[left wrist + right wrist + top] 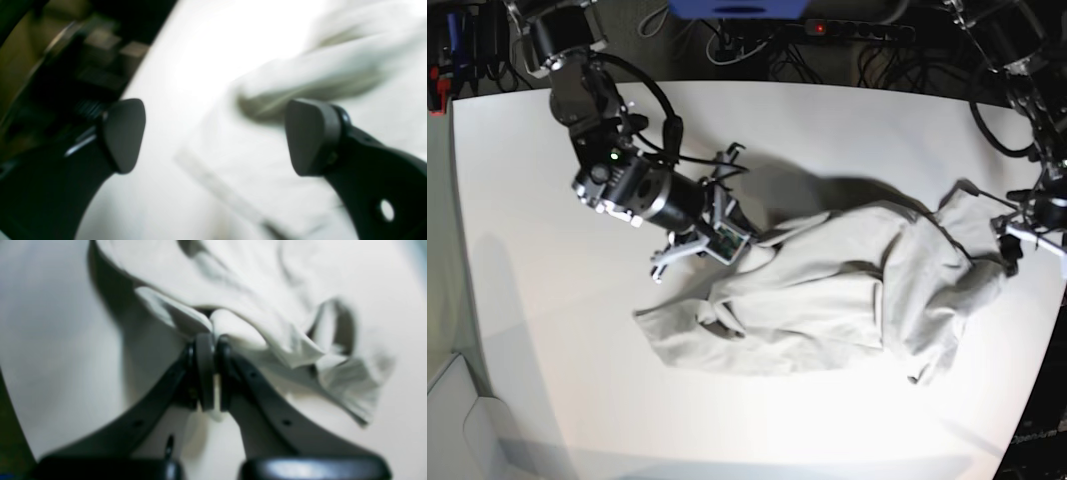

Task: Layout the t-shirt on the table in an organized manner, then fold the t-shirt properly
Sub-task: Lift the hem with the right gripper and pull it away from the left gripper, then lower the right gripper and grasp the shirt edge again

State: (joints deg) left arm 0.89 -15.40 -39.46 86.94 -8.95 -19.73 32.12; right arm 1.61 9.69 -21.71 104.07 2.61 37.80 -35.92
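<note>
The light grey-beige t-shirt (pixel 827 300) lies crumpled across the middle and right of the white table (pixel 527 250). My right gripper (pixel 752 243) is at the shirt's upper left edge. In the right wrist view this gripper (pixel 211 350) is shut on a fold of the t-shirt (pixel 253 283), with a bit of cloth showing between the pads. My left gripper (pixel 1017 245) hangs at the shirt's far right end. Seen from the left wrist, the left gripper (pixel 217 136) stands wide open with nothing between its fingers, just in front of a blurred bunch of the t-shirt (pixel 317 73).
A power strip (pixel 857 30) and tangled cables lie beyond the table's back edge. The table's right edge (pixel 1052 330) curves in close to the left arm. Bare white tabletop (pixel 186 66) shows to the left of the shirt.
</note>
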